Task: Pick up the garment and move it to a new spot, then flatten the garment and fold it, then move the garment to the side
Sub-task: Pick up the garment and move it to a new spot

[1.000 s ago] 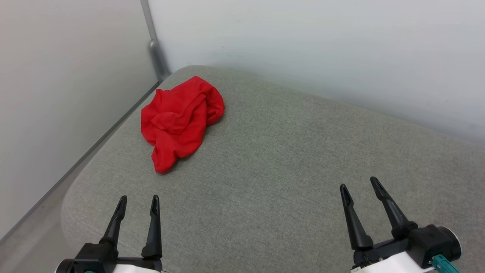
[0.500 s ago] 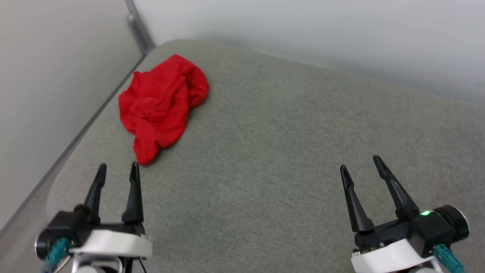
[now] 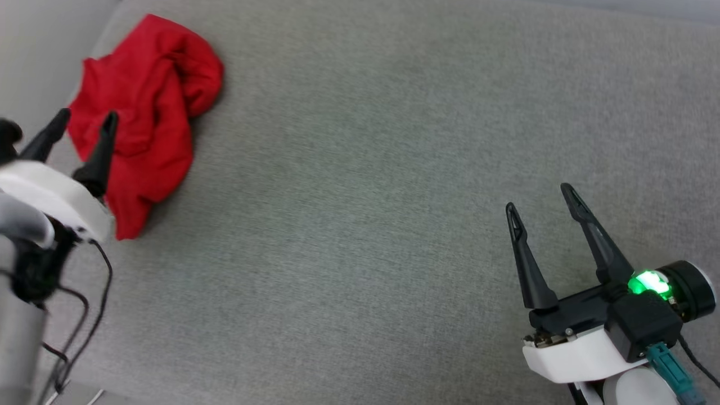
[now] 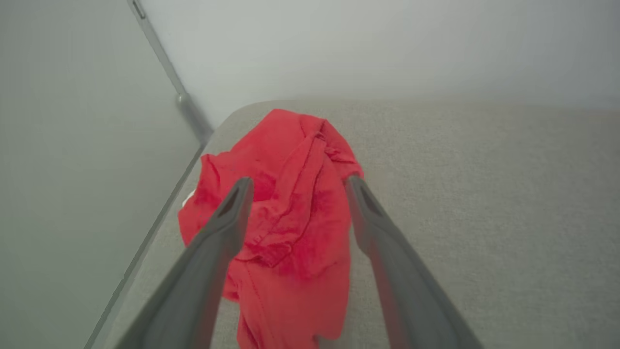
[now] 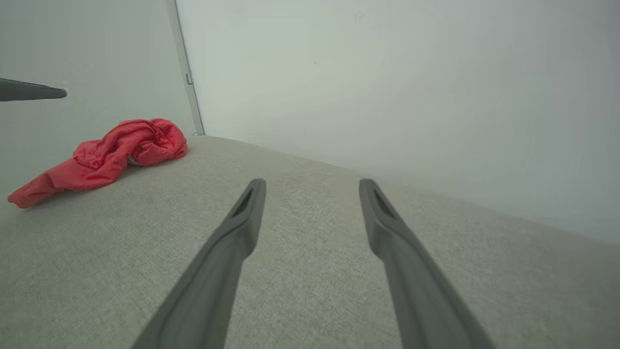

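Padded grey woven surface with a rounded far-left corner, tucked into a corner of plain pale walls, with a grey metal strip along the seam. Crumpled soft red garment heaped at far left by that corner. Left pincer, long dark tapered fingers apart, poised over the heap's near part. Right pincer spread and empty at near right, well apart.
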`<state>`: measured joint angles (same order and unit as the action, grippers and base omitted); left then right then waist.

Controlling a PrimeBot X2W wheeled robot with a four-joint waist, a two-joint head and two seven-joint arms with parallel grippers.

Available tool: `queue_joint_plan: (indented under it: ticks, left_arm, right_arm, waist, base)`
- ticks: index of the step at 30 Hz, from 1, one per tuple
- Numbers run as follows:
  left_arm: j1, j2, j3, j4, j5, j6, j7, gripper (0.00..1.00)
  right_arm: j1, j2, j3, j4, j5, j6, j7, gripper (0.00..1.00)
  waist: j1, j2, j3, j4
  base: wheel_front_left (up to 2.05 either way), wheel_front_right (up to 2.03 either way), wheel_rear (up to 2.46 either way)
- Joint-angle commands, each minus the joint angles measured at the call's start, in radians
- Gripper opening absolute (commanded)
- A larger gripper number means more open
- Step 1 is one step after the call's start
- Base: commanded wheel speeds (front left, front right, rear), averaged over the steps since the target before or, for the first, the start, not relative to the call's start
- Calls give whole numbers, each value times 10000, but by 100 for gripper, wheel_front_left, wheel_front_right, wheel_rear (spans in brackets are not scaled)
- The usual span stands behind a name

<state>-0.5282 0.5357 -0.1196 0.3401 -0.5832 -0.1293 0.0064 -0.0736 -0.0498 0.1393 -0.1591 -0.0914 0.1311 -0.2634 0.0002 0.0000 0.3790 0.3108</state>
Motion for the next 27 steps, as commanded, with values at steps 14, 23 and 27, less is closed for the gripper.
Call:
queue_joint_plan:
  ticks: [14, 23, 27]
  left_arm:
    - [-2487, 2868, -2043, 1387, -3808, 5, 6419, 100]
    - [-2559, 3151, -2873, 2305, -4218, 9, 7547, 100]
    - [-2430, 2923, -3138, 2603, -4547, 12, 7786, 22]
  right_arm:
    - [-521, -5, 274, -254, -11, -7, -21, 100]
    - [-646, -5, 179, -341, 49, -5, -21, 100]
    - [-696, -5, 58, -386, -13, -7, -21, 100]
  waist:
    - [-2, 0, 1902, -1592]
    - [-2, 0, 2278, -1885]
    - [-2, 0, 2390, -1836]
  base:
    - [0, 0, 0]
    - [0, 0, 0]
    - [0, 0, 0]
